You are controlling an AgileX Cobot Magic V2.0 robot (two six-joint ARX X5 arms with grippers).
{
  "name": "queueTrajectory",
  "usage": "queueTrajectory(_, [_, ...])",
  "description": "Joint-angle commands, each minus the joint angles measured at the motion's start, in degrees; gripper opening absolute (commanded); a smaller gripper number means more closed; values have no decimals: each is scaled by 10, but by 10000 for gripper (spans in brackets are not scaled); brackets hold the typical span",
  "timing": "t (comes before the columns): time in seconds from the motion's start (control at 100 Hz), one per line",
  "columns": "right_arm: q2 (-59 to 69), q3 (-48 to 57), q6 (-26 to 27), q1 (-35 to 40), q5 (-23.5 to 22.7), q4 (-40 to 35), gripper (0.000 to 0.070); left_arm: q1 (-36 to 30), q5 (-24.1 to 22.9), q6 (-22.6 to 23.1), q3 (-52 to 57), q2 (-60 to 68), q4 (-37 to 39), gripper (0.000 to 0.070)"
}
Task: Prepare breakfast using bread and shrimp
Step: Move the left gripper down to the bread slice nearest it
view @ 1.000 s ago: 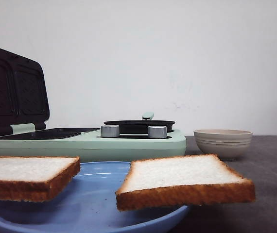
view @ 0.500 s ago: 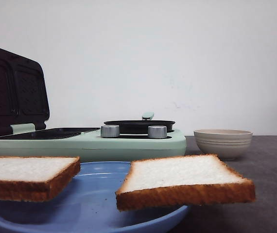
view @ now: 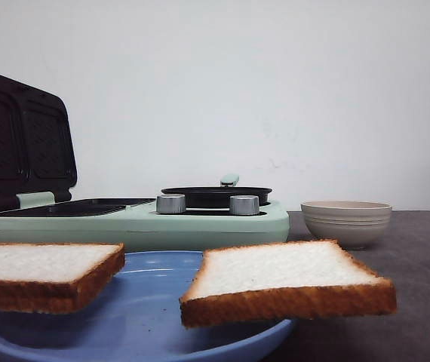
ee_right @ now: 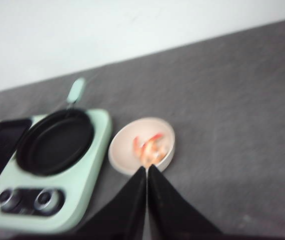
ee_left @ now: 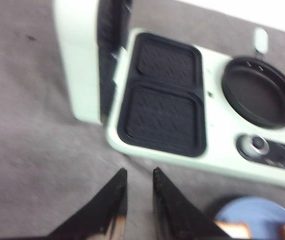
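Bread (view: 283,275) on blue plate (view: 136,320) fronts green cooker (view: 136,219); left pincer (ee_left: 139,176) slightly spread, right pincer (ee_right: 146,171) pressed together, empty.

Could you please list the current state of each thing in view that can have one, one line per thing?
Sandwich maker lid: open, upright.
Grill plates: bare.
Round pan: empty, seated on the cooker.
Bread: two slices, untoasted, on the blue plate.
Shrimp: in the beige bowl.
Left hand: slightly open, holding nothing.
Right hand: shut, holding nothing.
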Motion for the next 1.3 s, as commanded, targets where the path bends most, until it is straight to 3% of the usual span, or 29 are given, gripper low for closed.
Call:
queueTrajectory(0.0, [13,5,-4,0,-12,-10,0,0,28,-5,9,10,-3,13])
queueTrajectory(0.25, [55,5,-37,0,-68,-77,0,0,78,10,9,70,-54,46])
queueTrajectory(0.37, [64,5,-53,0,-102,-89,26,-1,96,28,9,107,-87,262])
queueTrajectory(0.42, [66,5,-53,0,-110,-90,104,-1,110,37,9,123,-98,353])
queueTrajectory(0.47, [66,5,-53,0,-114,-90,202,-2,124,43,9,139,-108,398])
queueTrajectory(0.53, [66,5,-53,0,-114,-91,297,-2,143,54,9,158,-120,398])
queueTrajectory(0.6, [66,5,-53,0,-114,-93,331,-2,160,64,9,178,-134,398])
queueTrajectory(0.94, [65,5,-52,0,-114,-84,331,-17,203,90,9,265,-160,398])
queueTrajectory(1.29, [65,5,-53,0,-135,-85,331,-60,199,109,9,358,-171,397])
